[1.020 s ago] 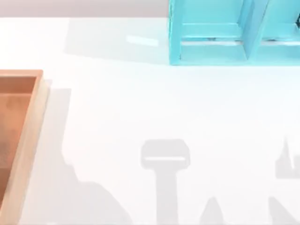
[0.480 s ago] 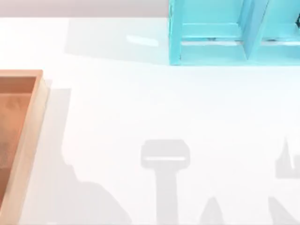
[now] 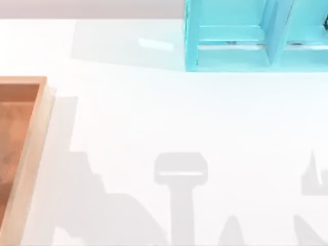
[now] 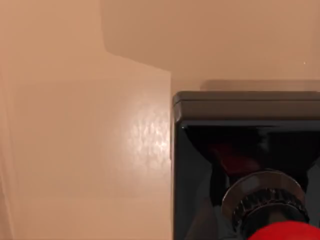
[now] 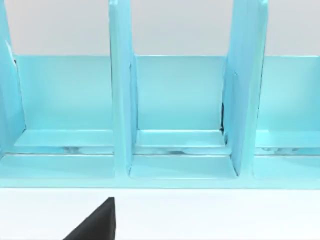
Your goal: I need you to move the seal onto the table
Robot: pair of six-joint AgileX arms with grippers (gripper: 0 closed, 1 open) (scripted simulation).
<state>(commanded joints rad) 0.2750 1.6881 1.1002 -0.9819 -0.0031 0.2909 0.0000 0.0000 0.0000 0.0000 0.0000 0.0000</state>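
Note:
The seal (image 4: 245,150) looms close in the left wrist view: a square black block with a metal collar and a glossy red knob (image 4: 287,232) at the near edge. It rests on the light-wood floor of the tray (image 4: 90,150). The white table (image 3: 154,113) spreads across the top view. A black part of my right gripper (image 5: 95,222) shows in the right wrist view, low over the table in front of the turquoise shelf (image 5: 170,135).
The wooden tray (image 3: 32,148) sits at the table's left edge. The turquoise shelf unit (image 3: 230,51) stands at the back right. Grey arm shadows lie along the table's front edge.
The grey shadow at the front left of the table has grown and spread to the right. Nothing else has moved.

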